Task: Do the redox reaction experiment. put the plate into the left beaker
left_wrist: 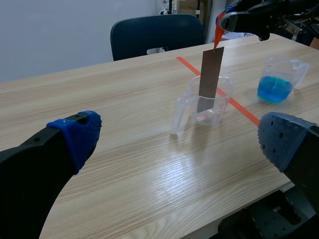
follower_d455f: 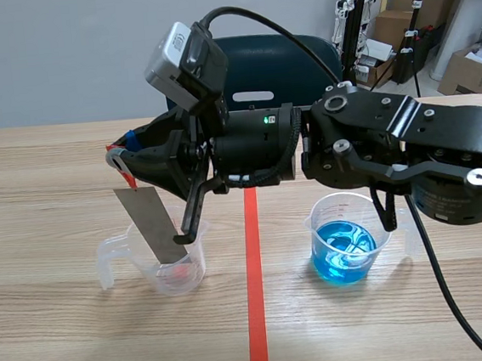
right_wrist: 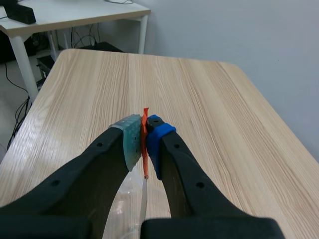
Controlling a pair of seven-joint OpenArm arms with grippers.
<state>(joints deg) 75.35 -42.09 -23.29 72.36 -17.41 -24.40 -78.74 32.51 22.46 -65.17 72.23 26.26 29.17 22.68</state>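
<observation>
Scene view: right jaws clench flat plate [follower_d455f: 152,227] in clear beaker [follower_d455f: 164,282]; left jaws released.

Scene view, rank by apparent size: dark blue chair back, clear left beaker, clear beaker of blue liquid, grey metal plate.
1. Dark blue chair back, though partly hidden.
2. Clear left beaker and clear beaker of blue liquid: alike, not ranked.
3. Grey metal plate, smallest.

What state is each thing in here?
Plate: tilted, lower end inside the left beaker, held by its orange tab.
Left beaker: upright, plate standing in it.
Right beaker: upright, holding blue liquid.
Right jaws: shut on the plate's tab.
Left jaws: open, empty.
</observation>
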